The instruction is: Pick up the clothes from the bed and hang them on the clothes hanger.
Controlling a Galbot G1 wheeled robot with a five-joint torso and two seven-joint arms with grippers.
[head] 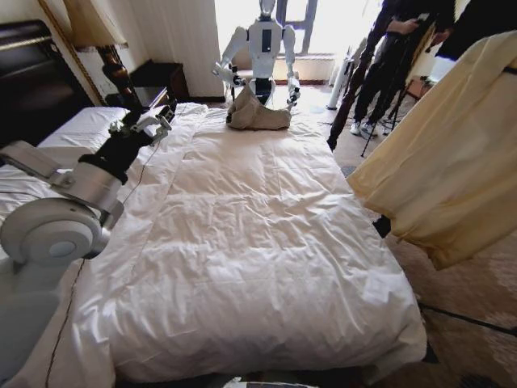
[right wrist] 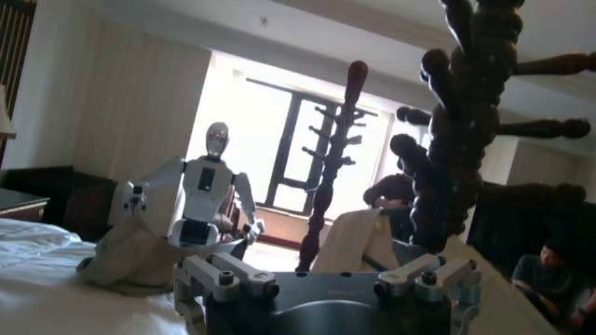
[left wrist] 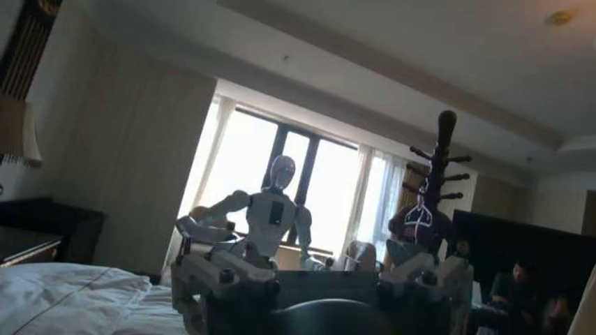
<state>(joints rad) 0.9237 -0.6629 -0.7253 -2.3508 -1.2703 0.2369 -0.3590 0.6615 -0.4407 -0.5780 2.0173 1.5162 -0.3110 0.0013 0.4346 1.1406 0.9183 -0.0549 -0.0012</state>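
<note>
Hanging on my right side, the pale cream-yellow long-sleeved top (head: 452, 153) of thin soft fabric draped downward beside the large bed with its rumpled white duvet (head: 266, 242), its long axis vertical. My left gripper (head: 153, 121) hovered over the bed's far left, fingers spread and empty, well apart from the top. My right gripper (right wrist: 326, 279) sat nearer it, jaws parted, close to a dark wooden coat stand (right wrist: 465, 125).
</note>
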